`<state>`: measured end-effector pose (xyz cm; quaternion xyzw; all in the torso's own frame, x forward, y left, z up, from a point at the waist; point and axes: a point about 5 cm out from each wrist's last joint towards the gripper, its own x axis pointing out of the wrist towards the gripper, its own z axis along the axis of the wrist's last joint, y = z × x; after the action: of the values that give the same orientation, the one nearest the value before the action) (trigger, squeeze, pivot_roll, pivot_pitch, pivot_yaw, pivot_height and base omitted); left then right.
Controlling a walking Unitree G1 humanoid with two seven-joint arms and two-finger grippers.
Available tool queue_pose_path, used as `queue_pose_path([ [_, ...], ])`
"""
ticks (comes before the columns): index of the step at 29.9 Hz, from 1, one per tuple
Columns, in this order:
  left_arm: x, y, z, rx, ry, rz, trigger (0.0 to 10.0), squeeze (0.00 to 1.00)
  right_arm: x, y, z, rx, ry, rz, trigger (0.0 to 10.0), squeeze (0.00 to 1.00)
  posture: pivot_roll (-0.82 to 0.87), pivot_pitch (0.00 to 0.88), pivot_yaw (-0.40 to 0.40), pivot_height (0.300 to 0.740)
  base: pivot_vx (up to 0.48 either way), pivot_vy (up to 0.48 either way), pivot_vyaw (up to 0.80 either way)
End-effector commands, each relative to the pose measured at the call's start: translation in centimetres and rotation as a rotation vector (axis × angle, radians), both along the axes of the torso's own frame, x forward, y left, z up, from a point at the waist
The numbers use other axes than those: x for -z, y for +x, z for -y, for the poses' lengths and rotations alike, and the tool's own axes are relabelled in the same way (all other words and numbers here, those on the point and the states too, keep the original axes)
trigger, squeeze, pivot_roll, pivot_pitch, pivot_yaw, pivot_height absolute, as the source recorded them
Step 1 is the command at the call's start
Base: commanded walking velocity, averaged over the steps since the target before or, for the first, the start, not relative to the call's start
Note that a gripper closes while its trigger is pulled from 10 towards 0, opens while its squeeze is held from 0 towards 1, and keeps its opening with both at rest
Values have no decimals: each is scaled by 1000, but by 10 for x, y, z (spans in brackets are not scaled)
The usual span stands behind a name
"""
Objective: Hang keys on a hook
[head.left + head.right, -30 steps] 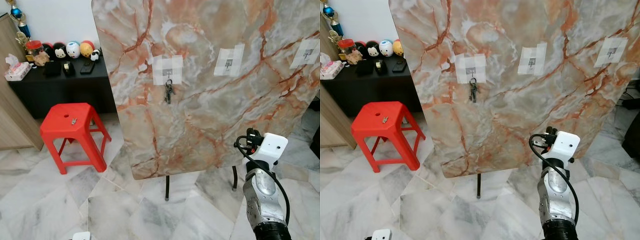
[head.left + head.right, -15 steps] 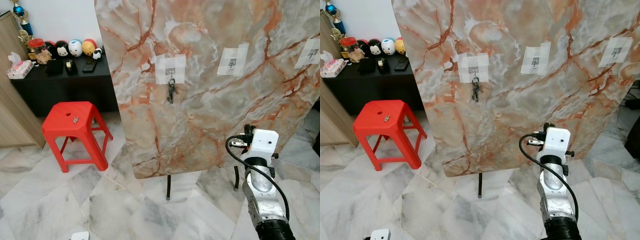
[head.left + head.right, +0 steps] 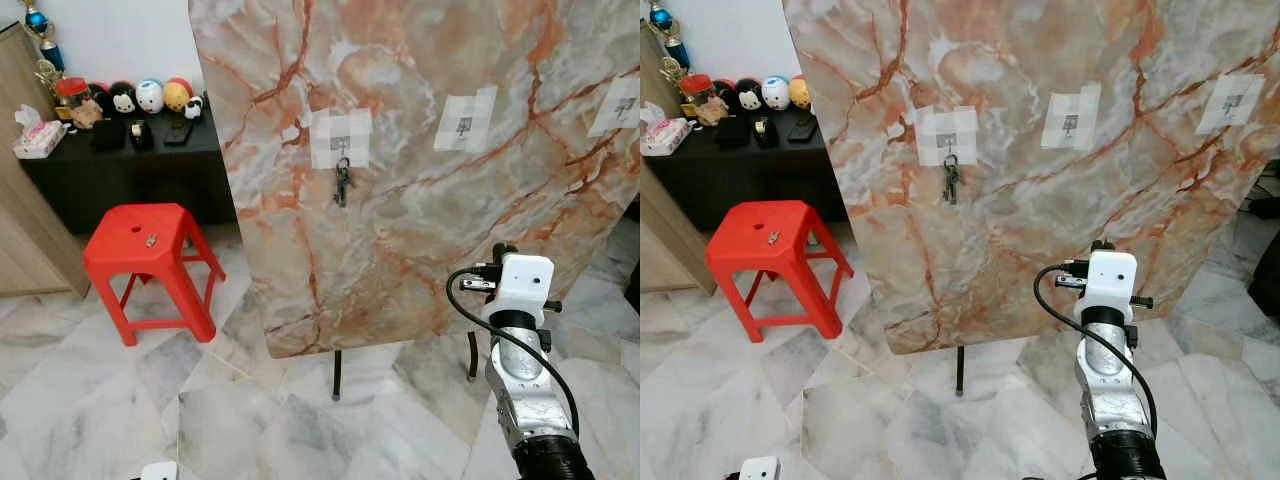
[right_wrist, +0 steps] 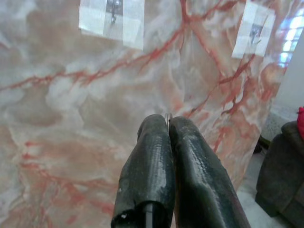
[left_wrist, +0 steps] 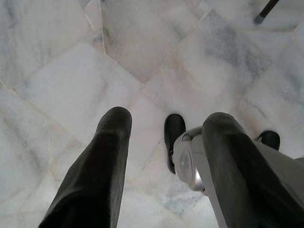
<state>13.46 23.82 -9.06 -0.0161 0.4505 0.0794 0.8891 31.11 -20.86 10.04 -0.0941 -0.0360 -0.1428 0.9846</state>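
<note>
A bunch of keys (image 3: pixel 340 183) is seen hanging from the leftmost hook (image 3: pixel 341 146), which is stuck on with a white patch of tape. The hook sits on a big marble board (image 3: pixel 420 240) that stands up on thin black legs (image 3: pixel 336 375). Two more hooks are taped to the same board: a middle hook (image 3: pixel 464 125) and a far right hook (image 3: pixel 623 105) close to the board's right edge. Nothing is hung on those two.

The right gripper (image 4: pixel 167 124) is held up in front of the lower part of the board, below the middle hook and well apart from the keys. Its two black fingers (image 4: pixel 147 166) are pressed tight together, and a tiny bit of something shiny peeks out at the tips; what it is cannot be told. The right arm (image 3: pixel 522 370) rises from the bottom right corner.

The left gripper (image 5: pixel 164 142) is pointed down at the floor (image 3: pixel 90 400), with its fingers spread apart and nothing between them.

Left of the board's edge, a red stool (image 3: pixel 150 260) stands on the marble tiles, with a small object (image 3: pixel 151 240) lying on its seat. Open floor is found between the stool and the board's legs. Behind the stool a black cabinet (image 3: pixel 120 180) holds round toys (image 3: pixel 150 96) and a tissue box (image 3: pixel 38 140).
</note>
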Motion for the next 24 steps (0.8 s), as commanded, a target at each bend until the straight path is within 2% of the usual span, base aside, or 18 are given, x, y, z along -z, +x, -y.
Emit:
queue_pose_path([
  [1, 1, -4, -2, -13, 1, -9, 10000, 0, -11, 4, -1, -6, -13, 45, 10000, 0, -77, 0, -3, 740, 289, 0, 0],
  [22, 0, -3, -3, -2, 8, -6, 10000, 0, -12, 4, -3, 14, 22, 56, 10000, 0, -77, 0, -1, 740, 322, 0, 0],
  [24, 0, -3, -3, -2, 9, -5, 10000, 0, -12, 4, -4, 12, 26, 63, 10000, 0, -77, 0, -1, 740, 0, 0, 0],
])
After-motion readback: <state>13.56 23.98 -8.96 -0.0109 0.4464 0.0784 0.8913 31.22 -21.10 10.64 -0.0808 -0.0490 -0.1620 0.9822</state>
